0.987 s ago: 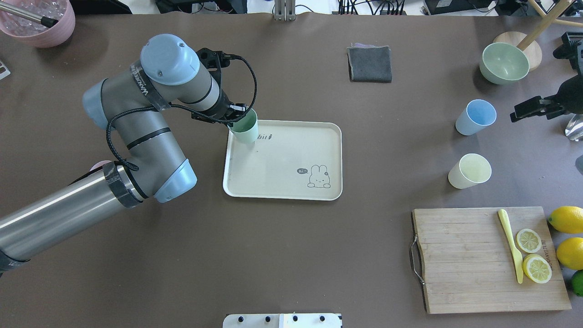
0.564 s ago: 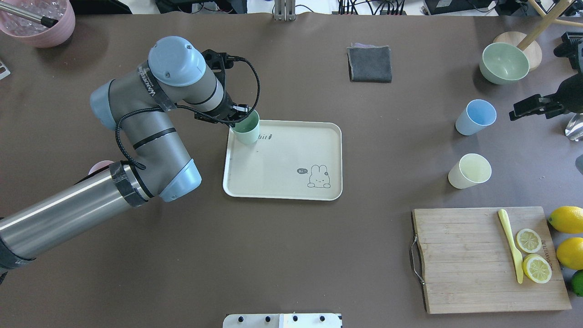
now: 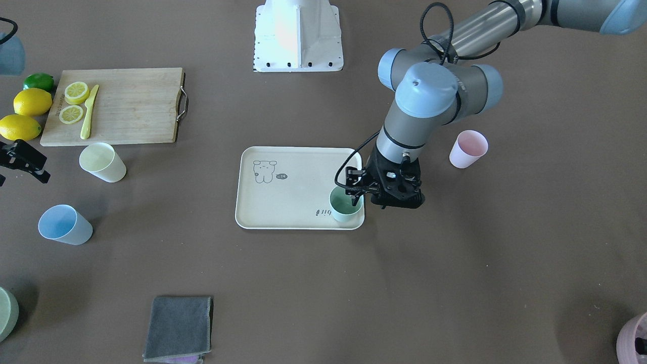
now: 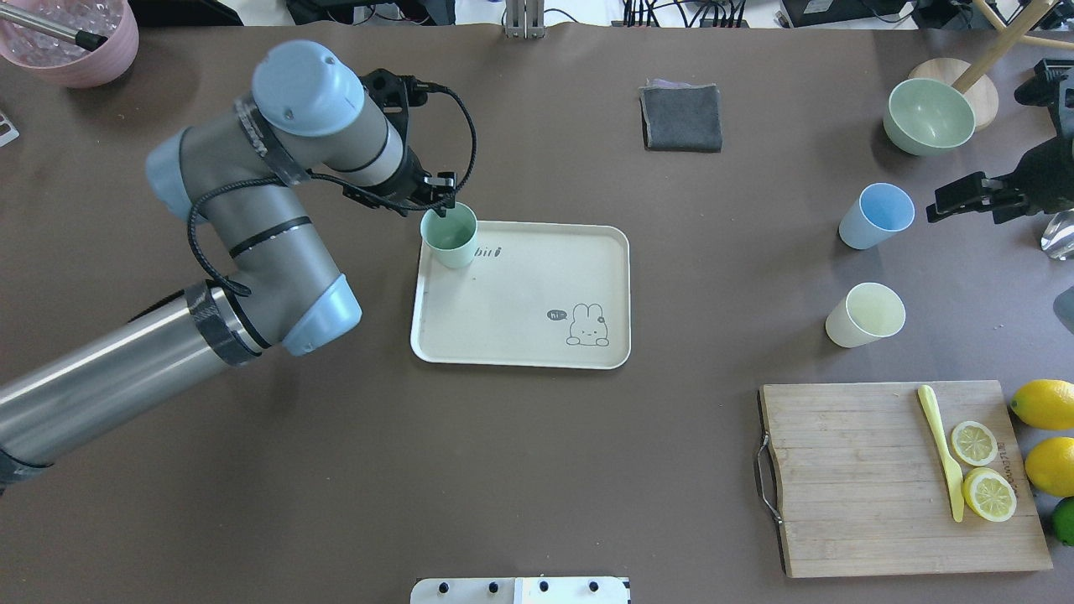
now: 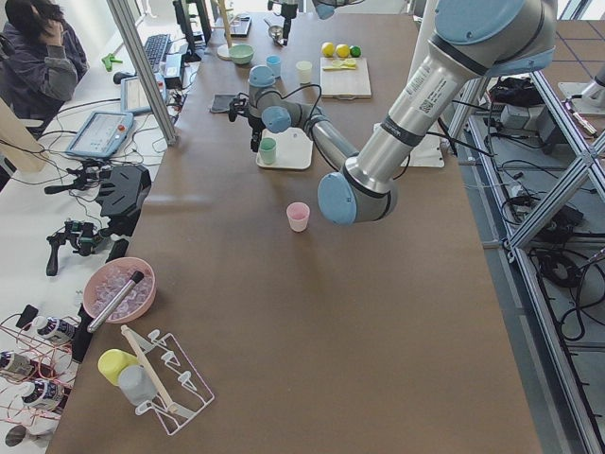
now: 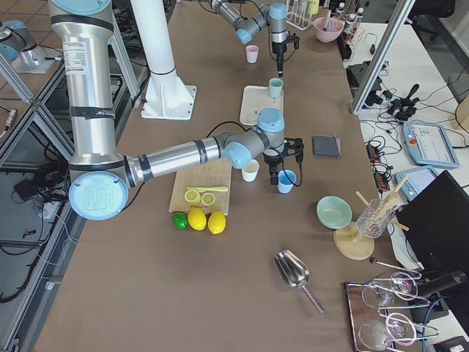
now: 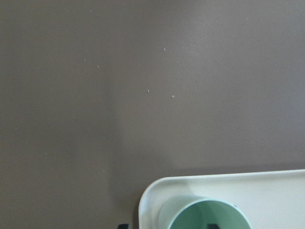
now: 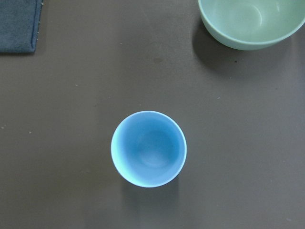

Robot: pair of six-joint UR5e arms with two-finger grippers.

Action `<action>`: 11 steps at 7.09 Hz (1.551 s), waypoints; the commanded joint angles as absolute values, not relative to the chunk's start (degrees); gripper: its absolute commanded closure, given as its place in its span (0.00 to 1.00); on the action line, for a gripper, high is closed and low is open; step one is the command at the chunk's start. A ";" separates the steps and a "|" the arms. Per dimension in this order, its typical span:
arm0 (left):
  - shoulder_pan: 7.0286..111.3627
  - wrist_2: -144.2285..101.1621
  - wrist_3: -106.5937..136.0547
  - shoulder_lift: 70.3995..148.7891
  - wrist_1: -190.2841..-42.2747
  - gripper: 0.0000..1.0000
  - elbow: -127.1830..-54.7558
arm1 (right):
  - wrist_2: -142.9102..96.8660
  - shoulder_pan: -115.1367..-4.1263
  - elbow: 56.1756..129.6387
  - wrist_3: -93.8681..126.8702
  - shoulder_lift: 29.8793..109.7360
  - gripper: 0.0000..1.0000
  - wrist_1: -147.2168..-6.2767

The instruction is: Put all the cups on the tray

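Note:
A green cup (image 4: 449,236) stands upright in the far-left corner of the cream tray (image 4: 520,335), also in the front view (image 3: 345,203) and at the bottom of the left wrist view (image 7: 209,217). My left gripper (image 4: 430,204) hovers just beside and above it, jaws apart, with dark fingertips (image 7: 123,225) at the frame's bottom edge. A blue cup (image 4: 877,216), a pale yellow cup (image 4: 867,315) and a pink cup (image 3: 468,148) stand on the table. My right gripper (image 4: 1028,189) is above the blue cup (image 8: 148,149); its fingers do not show.
A wooden cutting board (image 4: 847,478) with knife and lemon slices lies front right, with whole lemons (image 4: 1045,404) beside it. A green bowl (image 4: 929,116) and a grey cloth (image 4: 681,117) sit at the back. A pink bowl (image 4: 71,42) is far left.
My left gripper has let go of the green cup and drawn back a little to the far left. The cup now stands free on the tray. The right gripper drifted slightly left.

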State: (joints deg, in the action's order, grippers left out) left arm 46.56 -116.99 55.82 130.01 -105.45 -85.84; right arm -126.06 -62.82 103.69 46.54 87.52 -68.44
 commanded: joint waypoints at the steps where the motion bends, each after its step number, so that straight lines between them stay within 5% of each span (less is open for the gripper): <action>1: 55.34 -124.60 45.05 125.79 -105.29 0.01 -86.66 | -118.00 -53.49 106.00 53.78 89.46 0.02 -68.38; 3: 56.43 -124.98 43.77 125.33 -105.29 0.01 -86.49 | -114.88 -49.49 105.65 54.05 94.54 0.09 -61.67; 4: 56.34 -124.98 43.77 125.25 -105.29 0.01 -86.48 | -115.05 -49.05 105.82 54.05 96.22 0.20 -60.13; 5: 56.34 -124.81 43.77 125.24 -105.29 0.01 -86.48 | -115.14 -48.52 105.91 54.14 96.24 0.44 -60.12; 6: 56.34 -124.72 43.77 125.16 -105.38 0.01 -86.57 | -115.31 -48.43 105.82 54.14 96.24 0.99 -60.12; 11: 61.76 -127.77 37.31 122.97 -103.02 0.01 -86.66 | -117.86 -48.95 106.78 57.55 87.06 1.00 -66.58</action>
State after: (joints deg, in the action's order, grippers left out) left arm 59.33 -125.90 41.21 124.11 -104.34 -86.58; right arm -117.72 -48.83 106.36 55.81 91.13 -62.91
